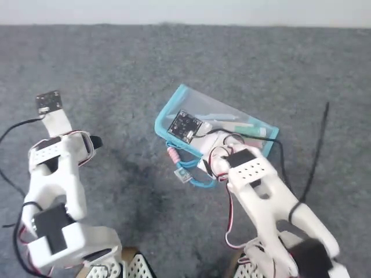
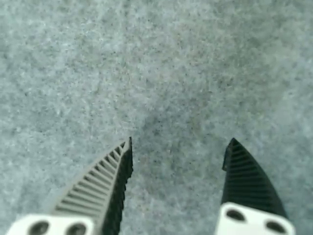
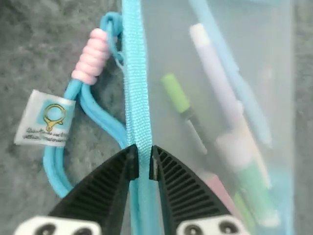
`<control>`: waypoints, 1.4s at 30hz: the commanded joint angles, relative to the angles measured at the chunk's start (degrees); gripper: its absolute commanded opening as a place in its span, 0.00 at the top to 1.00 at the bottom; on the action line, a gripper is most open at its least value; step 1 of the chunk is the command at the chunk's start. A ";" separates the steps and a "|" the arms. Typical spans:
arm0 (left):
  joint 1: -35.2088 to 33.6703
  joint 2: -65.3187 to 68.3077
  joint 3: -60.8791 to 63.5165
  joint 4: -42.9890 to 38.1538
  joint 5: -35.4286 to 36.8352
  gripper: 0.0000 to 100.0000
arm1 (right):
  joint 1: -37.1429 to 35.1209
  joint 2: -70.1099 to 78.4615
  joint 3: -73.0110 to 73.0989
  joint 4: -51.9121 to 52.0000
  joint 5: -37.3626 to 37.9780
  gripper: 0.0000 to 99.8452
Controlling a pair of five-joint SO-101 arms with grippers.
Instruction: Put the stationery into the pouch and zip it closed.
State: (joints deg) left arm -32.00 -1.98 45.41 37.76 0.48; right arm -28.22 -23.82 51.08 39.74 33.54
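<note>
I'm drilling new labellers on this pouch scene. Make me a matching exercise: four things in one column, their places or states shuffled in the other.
1. left gripper
2. right gripper
3. green-capped pen
4. white tag

A. on the blue cord, outside the translucent blue-trimmed pouch
B. open over grey carpet
C. inside that pouch
D. shut on the light-blue zipper tape

Pairs: 1-B, 2-D, 3-C, 4-A

We see the clear, turquoise-edged pouch (image 1: 203,105) lying flat near the carpet's (image 1: 116,69) middle, with the stationery (image 3: 213,73) inside and its blue cord (image 3: 54,171) with pink beads (image 3: 93,54) beside it.
</note>
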 commanded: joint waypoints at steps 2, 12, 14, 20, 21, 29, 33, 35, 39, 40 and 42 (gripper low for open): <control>0.26 -0.35 -2.68 -0.44 0.35 0.72 | 0.92 -8.57 -8.26 9.98 -3.08 0.99; 0.26 -0.35 -2.68 -0.44 0.35 0.72 | -0.04 -7.25 -29.27 34.59 -3.34 0.99; 0.35 -0.35 -2.68 -0.44 0.35 0.72 | -2.77 -6.55 -22.95 30.29 -3.34 0.99; 0.35 -0.26 -2.68 -0.44 0.35 0.72 | -7.16 -9.10 2.90 -1.89 0.18 0.83; 0.35 -0.26 -2.68 -0.44 0.35 0.72 | -6.99 -9.36 5.36 -5.05 2.64 0.82; 0.35 -0.26 -2.68 -0.44 0.35 0.72 | -3.82 -4.62 8.79 -8.66 12.04 0.85; 0.35 -0.26 -2.68 -0.44 0.35 0.72 | -2.95 0.75 9.49 -13.93 12.40 0.85; 0.35 -0.26 -2.68 -0.53 0.35 0.72 | -2.95 3.03 9.49 -14.99 12.57 0.85; 0.35 -0.26 -2.68 -0.53 0.35 0.72 | -2.86 5.41 9.05 -15.52 13.63 0.85; 0.35 -0.26 -2.68 -0.53 0.35 0.72 | -2.86 5.67 9.05 -15.52 13.63 0.85; 0.35 -0.26 -2.68 -0.53 0.35 0.72 | -2.42 6.02 9.05 -16.40 13.45 0.85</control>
State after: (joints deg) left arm -32.00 -1.98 45.41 37.76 0.48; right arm -31.82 -18.11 60.92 25.14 46.20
